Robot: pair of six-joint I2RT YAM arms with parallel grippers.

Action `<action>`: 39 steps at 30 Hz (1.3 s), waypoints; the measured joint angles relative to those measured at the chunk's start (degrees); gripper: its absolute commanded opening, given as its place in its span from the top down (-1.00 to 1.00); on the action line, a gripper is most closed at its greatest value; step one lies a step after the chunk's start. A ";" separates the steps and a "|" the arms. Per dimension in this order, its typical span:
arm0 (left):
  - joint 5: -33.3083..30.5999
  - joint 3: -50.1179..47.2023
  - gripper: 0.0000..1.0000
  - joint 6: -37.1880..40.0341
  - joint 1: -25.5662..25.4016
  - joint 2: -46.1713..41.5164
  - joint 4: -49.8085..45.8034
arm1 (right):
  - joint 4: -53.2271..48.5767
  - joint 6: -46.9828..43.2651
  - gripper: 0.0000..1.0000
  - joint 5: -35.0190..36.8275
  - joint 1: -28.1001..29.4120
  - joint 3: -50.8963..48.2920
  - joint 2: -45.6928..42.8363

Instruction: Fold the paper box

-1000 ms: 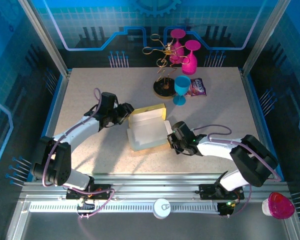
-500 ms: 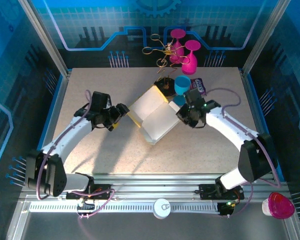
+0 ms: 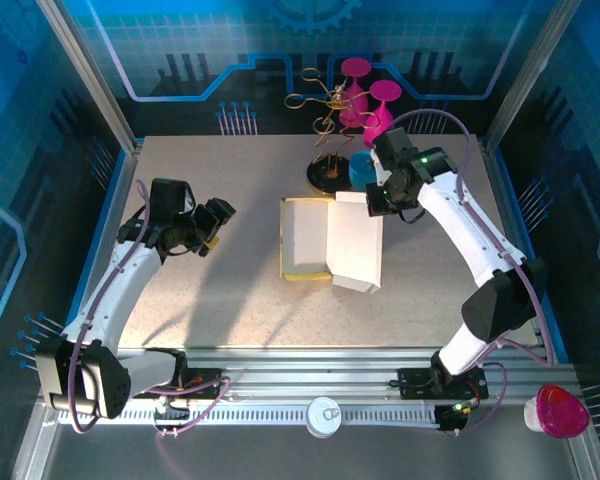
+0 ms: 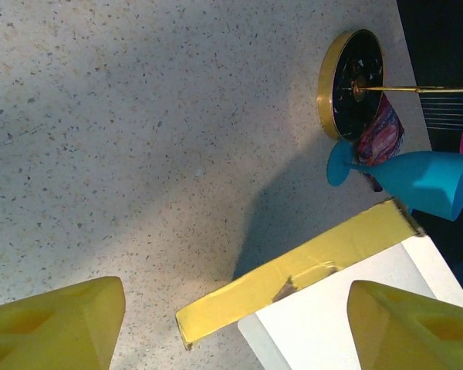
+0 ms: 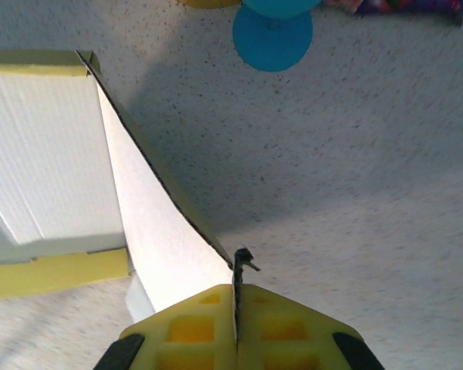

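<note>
Two arms are seen over a speckled counter [image 3: 210, 300]. On the left, the left arm [image 3: 112, 290] is reached toward the middle, and the left jaws are spread wide with nothing between them. In the left wrist view the yellow fingers [image 4: 54, 324] are set far to either side, bare counter is seen between them, and a yellow wall of the box lies just beyond.

The paper box [image 3: 305, 238] is placed at the middle of the counter, apart from the left jaws, with its white inside turned up. Its lid [image 3: 358, 250] is raised on the right side and tilted. The far edge of that lid is pinched by the right jaws, which are closed tight on the thin card, as is shown in the right wrist view.

Behind the box, a round black stand with a gold rim [image 3: 325, 177] and a blue goblet [image 3: 361, 168] are set close together, beside the right arm [image 3: 470, 238].
</note>
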 measured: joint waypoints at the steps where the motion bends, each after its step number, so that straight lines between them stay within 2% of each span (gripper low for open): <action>1: 0.07 0.09 -0.41 0.02 0.00 0.07 -0.11 | -0.59 -2.16 1.00 1.60 0.96 0.68 0.02; 6: 1.33 1.11 -0.31 0.79 0.04 1.14 -0.04 | -0.83 -12.24 1.00 12.39 9.60 5.38 2.60; 10: 2.25 2.40 -0.23 -0.26 0.31 2.29 -0.04 | 3.58 -20.83 1.00 20.65 17.27 7.72 6.38; 13: 3.32 4.52 -0.05 -3.72 1.18 3.23 0.17 | 9.73 -28.52 1.00 25.40 22.29 7.58 7.93; 16: 4.20 8.31 0.15 -10.73 2.16 4.90 0.42 | 16.55 -35.36 1.00 28.37 25.75 7.32 8.39; 20: 6.49 14.27 0.21 -23.96 1.84 8.66 0.26 | 25.27 -42.51 1.00 30.67 27.32 7.32 8.79; 26: 6.93 17.57 0.22 -41.40 -0.98 11.93 0.35 | 36.02 -50.60 1.00 31.87 27.76 5.14 9.27; 33: 6.97 23.67 0.27 -52.61 -1.73 15.52 1.73 | 47.25 -57.53 1.00 32.00 29.27 -2.97 9.27; 39: 8.09 24.17 0.27 -56.50 -3.45 17.55 2.29 | 51.60 -59.45 1.00 31.98 29.75 -3.69 9.27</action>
